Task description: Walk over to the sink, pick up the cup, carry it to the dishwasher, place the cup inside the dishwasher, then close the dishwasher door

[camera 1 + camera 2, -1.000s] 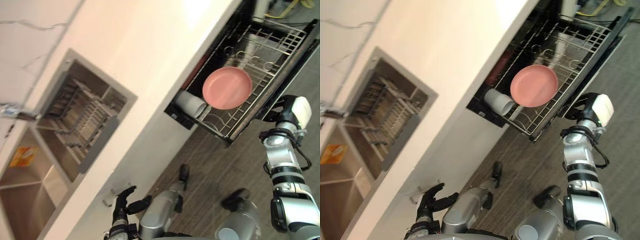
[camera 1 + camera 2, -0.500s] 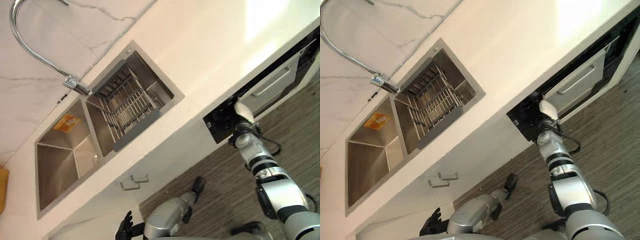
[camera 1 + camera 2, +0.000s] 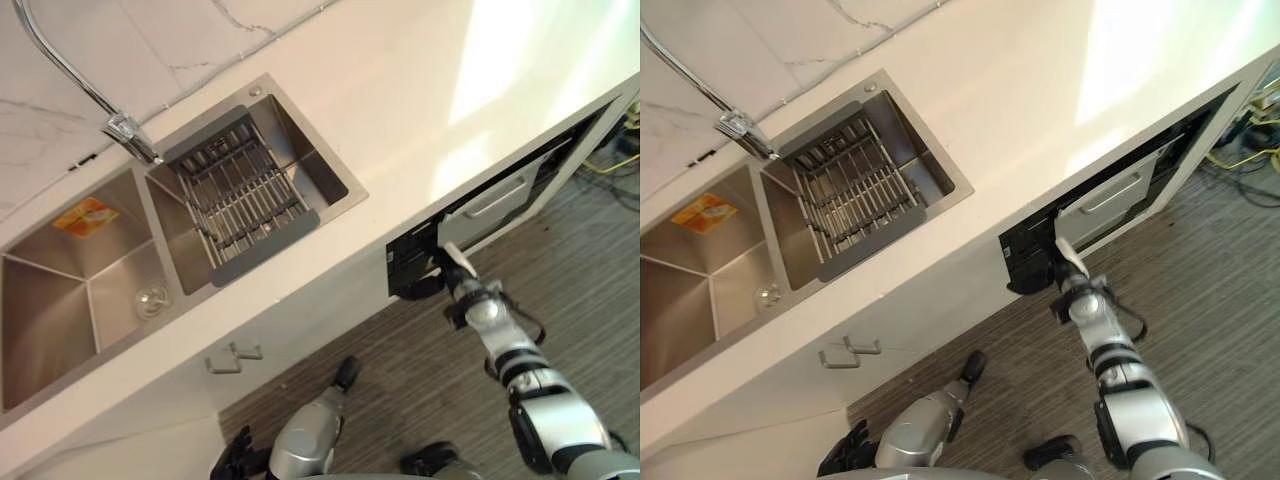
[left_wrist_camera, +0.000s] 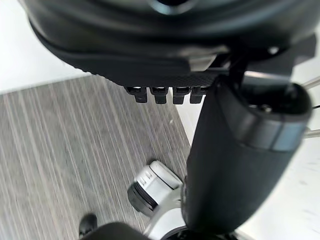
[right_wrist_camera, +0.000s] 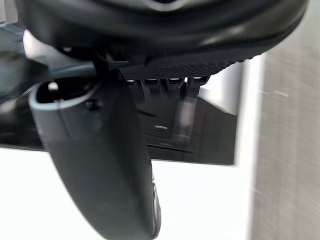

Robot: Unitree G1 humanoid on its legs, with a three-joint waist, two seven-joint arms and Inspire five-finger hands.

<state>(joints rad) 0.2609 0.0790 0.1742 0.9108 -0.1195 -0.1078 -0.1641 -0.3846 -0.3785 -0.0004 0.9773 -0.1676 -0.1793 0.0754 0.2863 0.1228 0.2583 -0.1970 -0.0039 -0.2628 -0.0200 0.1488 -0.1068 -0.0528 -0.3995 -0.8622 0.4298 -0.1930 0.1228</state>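
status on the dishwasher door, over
Right robot hand at dishwasher door edge. Door shut, black front under countertop. Left robot hand low, open, idle. No obstruction seen at door.

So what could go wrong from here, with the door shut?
The dishwasher door shows a black front under the counter, and the right hand is at one end of it rather than the middle, so it may not have latched evenly. That hand also sits right by the door's edge, where it could get caught if the door moves. The left hand hangs low by the floor, out of the way.
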